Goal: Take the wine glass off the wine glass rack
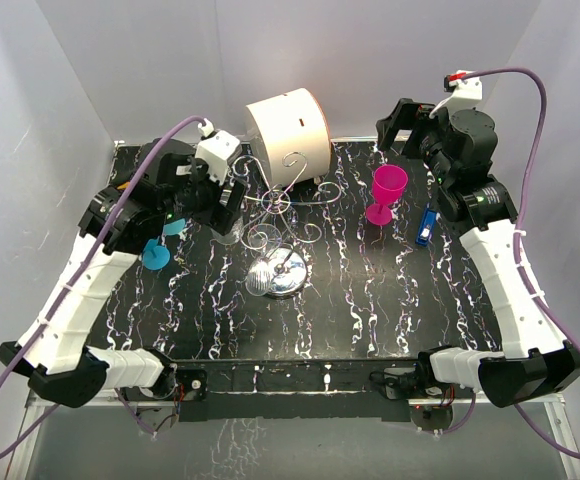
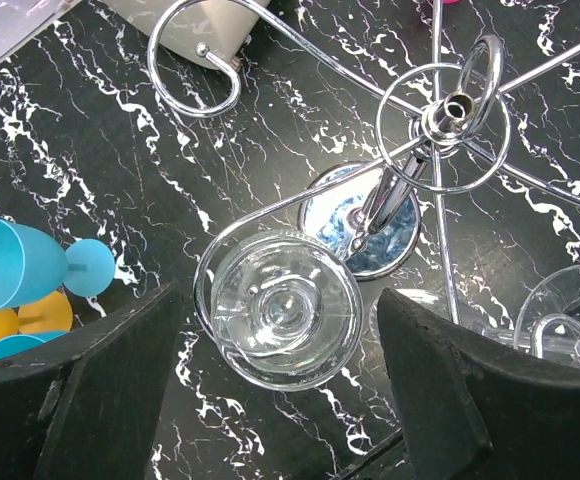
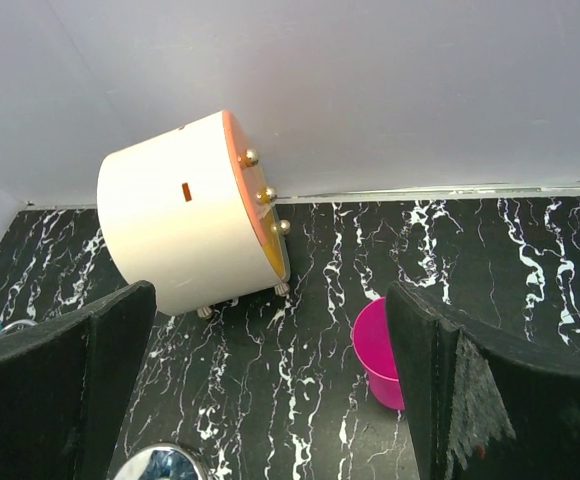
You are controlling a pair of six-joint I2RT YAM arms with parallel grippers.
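Left arm (image 1: 80, 290) reaches forward and inward from its base, wrist bent down over the left side of the wine glass rack (image 1: 282, 200). Its jaws are apart, one black finger (image 2: 80, 390) on each side of a clear wine glass (image 2: 285, 305), and we see no contact. That glass hangs foot-up in a curled wire arm of the rack, just beside the round chrome base (image 2: 360, 220) in the wrist view.

Right arm (image 1: 505, 270) stretches up the right side and its wrist is lifted near the back wall. Its jaws are wide apart and hold nothing, pointing nearly level toward the back wall, with the white drum (image 3: 190, 215) and a pink goblet (image 3: 380, 355) in view.

Counts:
- We see two arms and one rack.
- We see two clear wine glasses, the second (image 2: 570, 320) hanging at the right edge of the left wrist view.
- One pink goblet stands upright on the tabletop (image 1: 370, 310), right of the rack and apart from it.
- At least one teal goblet (image 2: 20, 265) lies on its side under the left arm, touching an orange piece (image 2: 20, 315).
- One drum sits at the back, tipped on its side.
- One small blue object (image 1: 425, 227) lies near the right arm, and we can't tell what it is.
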